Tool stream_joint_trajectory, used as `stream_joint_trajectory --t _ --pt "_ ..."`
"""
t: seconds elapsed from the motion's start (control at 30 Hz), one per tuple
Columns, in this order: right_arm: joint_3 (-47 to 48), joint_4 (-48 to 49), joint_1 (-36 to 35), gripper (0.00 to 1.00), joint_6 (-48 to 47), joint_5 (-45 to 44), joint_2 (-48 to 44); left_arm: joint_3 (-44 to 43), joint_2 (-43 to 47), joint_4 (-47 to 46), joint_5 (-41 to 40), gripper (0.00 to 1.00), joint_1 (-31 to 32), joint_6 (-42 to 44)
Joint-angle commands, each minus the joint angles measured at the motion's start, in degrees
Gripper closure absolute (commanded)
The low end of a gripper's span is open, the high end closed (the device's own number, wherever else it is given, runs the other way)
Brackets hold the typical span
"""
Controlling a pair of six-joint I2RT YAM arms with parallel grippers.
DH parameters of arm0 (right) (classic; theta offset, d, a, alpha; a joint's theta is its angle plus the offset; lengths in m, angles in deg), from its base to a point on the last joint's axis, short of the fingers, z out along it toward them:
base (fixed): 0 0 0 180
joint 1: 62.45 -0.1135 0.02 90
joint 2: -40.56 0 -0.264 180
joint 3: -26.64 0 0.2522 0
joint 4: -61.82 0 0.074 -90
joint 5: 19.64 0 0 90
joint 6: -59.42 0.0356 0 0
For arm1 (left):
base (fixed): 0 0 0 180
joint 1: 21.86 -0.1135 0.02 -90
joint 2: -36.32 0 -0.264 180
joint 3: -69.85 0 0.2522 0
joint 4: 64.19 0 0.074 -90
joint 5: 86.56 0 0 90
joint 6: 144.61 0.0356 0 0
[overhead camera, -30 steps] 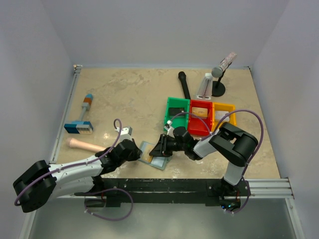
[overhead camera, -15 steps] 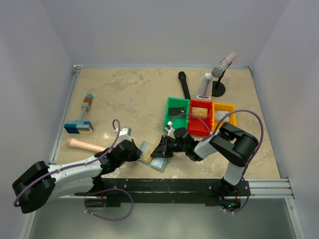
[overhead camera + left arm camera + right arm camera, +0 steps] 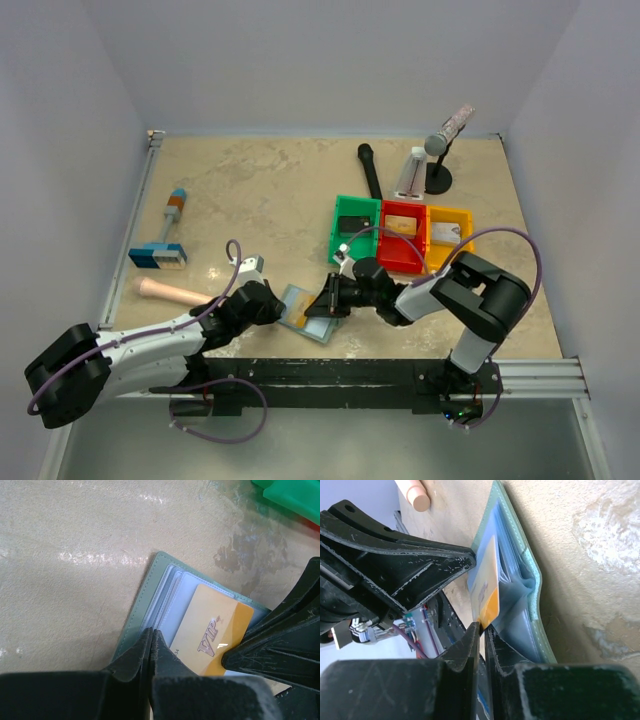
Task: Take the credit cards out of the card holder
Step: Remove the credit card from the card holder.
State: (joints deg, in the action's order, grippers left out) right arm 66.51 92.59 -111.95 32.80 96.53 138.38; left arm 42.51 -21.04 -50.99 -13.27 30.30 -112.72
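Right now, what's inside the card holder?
The card holder lies open. An orange card marked VIP sticks out of its clear sleeves, one corner in the right gripper. Any cards deeper in the sleeves are hidden by the orange card and the gripper.

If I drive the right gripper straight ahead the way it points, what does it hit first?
The orange card: its corner sits right at the right gripper tips, standing out of the open wallet. Past it, the left gripper looks next in line, though depth there is unclear.
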Motion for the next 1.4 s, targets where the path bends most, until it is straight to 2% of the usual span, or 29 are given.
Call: stream_joint_trajectory --t 0.0,0.4,0.7,0.87,1.1,1.17,1.3,1.37 --pt "-0.4 1.5 -0.3 0.91 -1.7 -0.7 -2.9 2.0 -1.4 7.9 1.9 1.0 0.5 -0.1" --pt "-2.3 -7.4 -0.2 1.0 -5.5 -1.6 -9.3 1.6 -1.3 8.5 1.4 1.0 0.4 -0.3" --pt "-0.4 -18.1 -0.2 1.0 -8.5 -1.7 -13.4 -0.1 0.8 10.0 1.2 1.0 0.5 0.4" --pt "0.6 -27.1 -0.2 1.0 -11.4 -3.1 -17.6 -1.4 1.6 11.2 0.5 1.0 0.5 0.9" --pt "1.6 -34.2 -0.2 1.0 -14.0 -4.7 -24.2 -2.8 3.5 12.4 -0.3 1.0 0.4 1.6" --pt "3.1 -37.7 -0.2 1.0 -14.7 -5.2 -26.0 -3.9 5.1 13.3 -0.4 0.93 0.4 2.6" --pt "5.6 -41.8 -0.2 1.0 -15.8 -5.7 -29.2 -7.1 8.1 15.0 0.2 0.67 0.4 4.4" --pt "6.8 -43.0 -0.2 1.0 -16.2 -5.7 -30.2 -8.9 9.1 15.3 1.0 0.59 0.4 5.5"
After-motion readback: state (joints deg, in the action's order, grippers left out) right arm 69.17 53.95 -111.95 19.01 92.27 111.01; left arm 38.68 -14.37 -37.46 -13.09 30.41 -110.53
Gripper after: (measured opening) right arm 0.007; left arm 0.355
